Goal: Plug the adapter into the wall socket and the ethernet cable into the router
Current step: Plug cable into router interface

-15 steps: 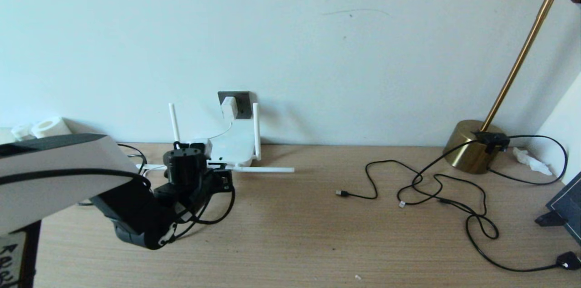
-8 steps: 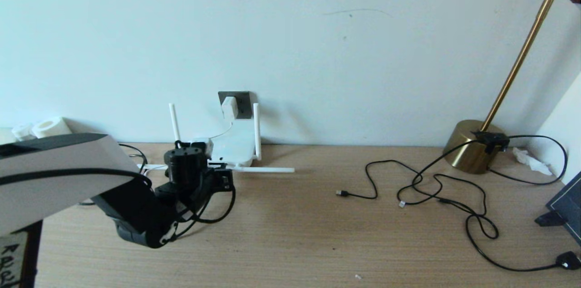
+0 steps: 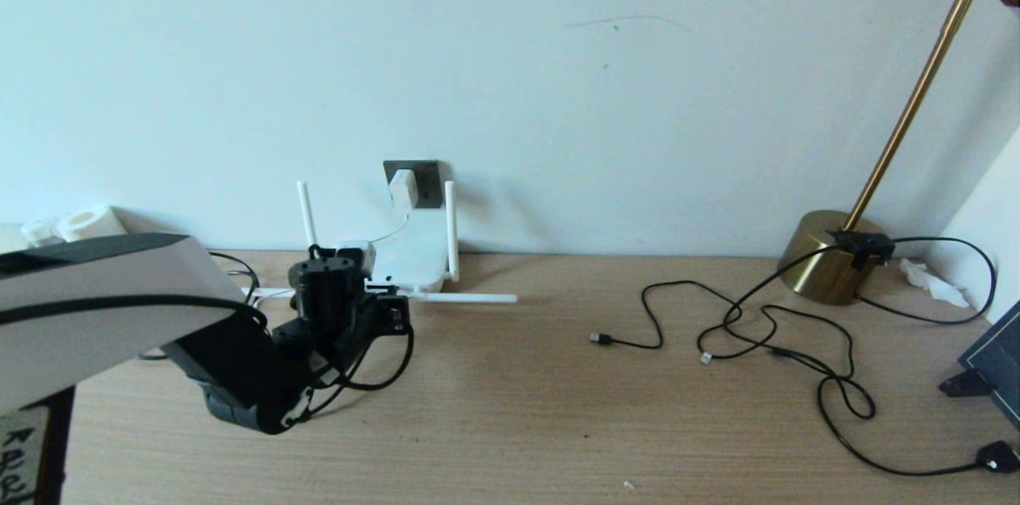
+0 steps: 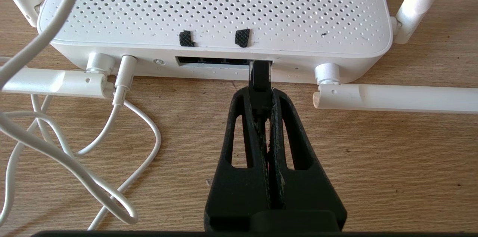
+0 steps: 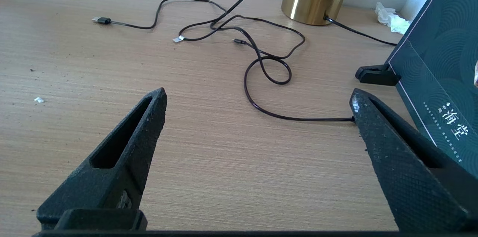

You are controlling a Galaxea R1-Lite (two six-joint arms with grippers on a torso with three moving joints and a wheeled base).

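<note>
The white router (image 4: 216,9) lies on the wooden table against the wall, two antennas upright and two flat; in the head view the router (image 3: 414,254) sits below the dark grey wall socket (image 3: 429,174). The white adapter (image 3: 402,186) is seated in that socket, its thin cord running down to the router. My left gripper (image 4: 260,93) is shut on the black plug of the ethernet cable (image 4: 259,74), whose tip is in the right end of the router's port row. My right gripper (image 5: 257,106) hangs open over bare table, out of the head view.
Loops of white cord (image 4: 74,147) lie beside the router. At the right are thin black cords (image 3: 765,330) with a USB end (image 3: 599,338), a brass lamp base (image 3: 833,254), a small black plug (image 3: 996,457) and a dark box (image 3: 996,362).
My left gripper has edged slightly toward the router with the plug held. Nothing else has moved.
</note>
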